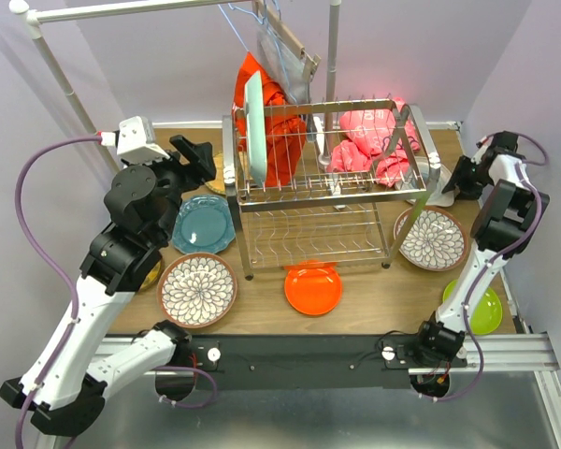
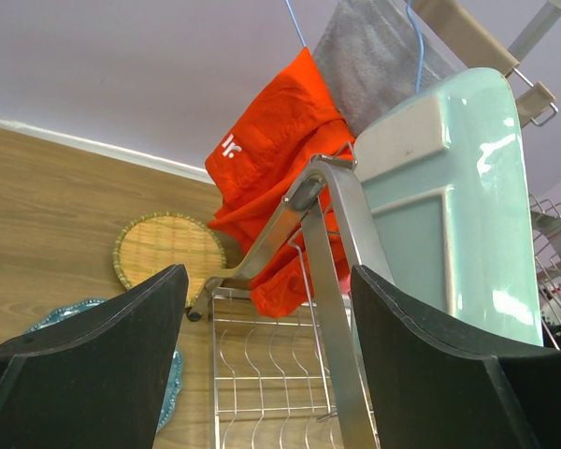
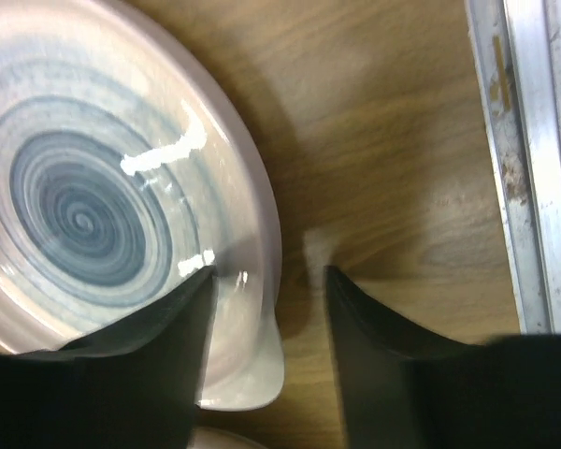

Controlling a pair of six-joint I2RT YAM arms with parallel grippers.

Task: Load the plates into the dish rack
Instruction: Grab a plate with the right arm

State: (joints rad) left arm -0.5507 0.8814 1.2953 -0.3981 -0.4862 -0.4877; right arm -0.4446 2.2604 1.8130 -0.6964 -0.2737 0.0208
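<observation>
Plates: one racked, the rest flat on the table (image 1: 262, 313).
Nearest the arm bases, behind both grippers: orange plate (image 1: 313, 288), floral plate (image 1: 198, 290) on the left-arm side, lime green plate (image 1: 486, 311) beside the right arm. Further out, teal plate (image 1: 204, 224) below and behind the left gripper (image 2: 268, 273); second floral plate (image 1: 432, 238) behind the right gripper (image 3: 268, 276). Right gripper jaws parted, straddling the rim of the white swirl plate (image 3: 84, 206): one finger over the plate, the other outside, wood showing between it and the rim; not pinched. Left gripper spread wide, holding nothing, corner post of the dish rack (image 2: 332, 243) just ahead. Mint plate (image 2: 467, 206) stands upright in the upper shelf, ahead to its right. Red cloth (image 2: 280, 140) hangs beyond.
</observation>
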